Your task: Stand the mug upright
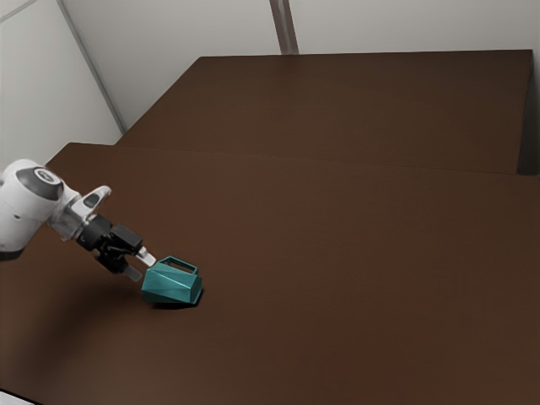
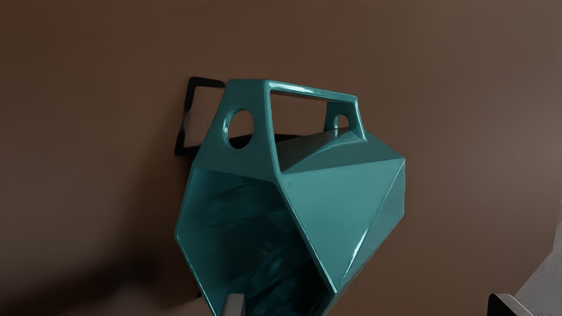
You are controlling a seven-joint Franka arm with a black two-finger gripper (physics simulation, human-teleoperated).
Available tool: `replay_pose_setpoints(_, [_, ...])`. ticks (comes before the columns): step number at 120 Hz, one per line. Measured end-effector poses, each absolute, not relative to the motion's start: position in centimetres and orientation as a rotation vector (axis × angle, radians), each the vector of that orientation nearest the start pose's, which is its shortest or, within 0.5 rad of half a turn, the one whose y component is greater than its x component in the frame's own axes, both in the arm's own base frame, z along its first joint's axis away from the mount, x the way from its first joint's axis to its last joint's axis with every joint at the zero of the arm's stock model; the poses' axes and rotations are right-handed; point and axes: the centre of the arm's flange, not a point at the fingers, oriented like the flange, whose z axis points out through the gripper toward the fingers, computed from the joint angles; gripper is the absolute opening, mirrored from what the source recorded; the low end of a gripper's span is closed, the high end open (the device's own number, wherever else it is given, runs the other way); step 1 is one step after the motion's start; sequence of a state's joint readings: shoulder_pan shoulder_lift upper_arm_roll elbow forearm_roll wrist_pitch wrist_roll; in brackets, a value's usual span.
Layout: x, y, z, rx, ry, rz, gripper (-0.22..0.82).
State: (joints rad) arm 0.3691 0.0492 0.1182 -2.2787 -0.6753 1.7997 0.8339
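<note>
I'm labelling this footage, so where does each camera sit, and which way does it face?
Exterior view: beside the white robot arm, looking down across the brown tabletop; the arm and its black two-finger gripper come in from this view's left.
Wrist view: on the arm's hand, facing past the fingertips toward the open mouth of the teal faceted mug, lying on its side; both fingertips show at the bottom edge.
Shared: mug, tabletop and fingertips.

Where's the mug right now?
The teal mug lies on its side on the brown table, in the exterior view's left half, right by the open gripper.
</note>
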Motion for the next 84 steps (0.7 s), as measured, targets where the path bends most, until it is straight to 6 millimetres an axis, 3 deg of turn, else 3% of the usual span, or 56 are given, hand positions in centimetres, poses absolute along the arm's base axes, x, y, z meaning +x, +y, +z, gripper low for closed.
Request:
replay_pose_setpoints(50, [44.4,15.7,28.4,2.232,-0.150,0.065,0.58])
replay_pose_setpoints(84, [44.3,15.4,28.3,2.196,-0.235,0.103,0.07])
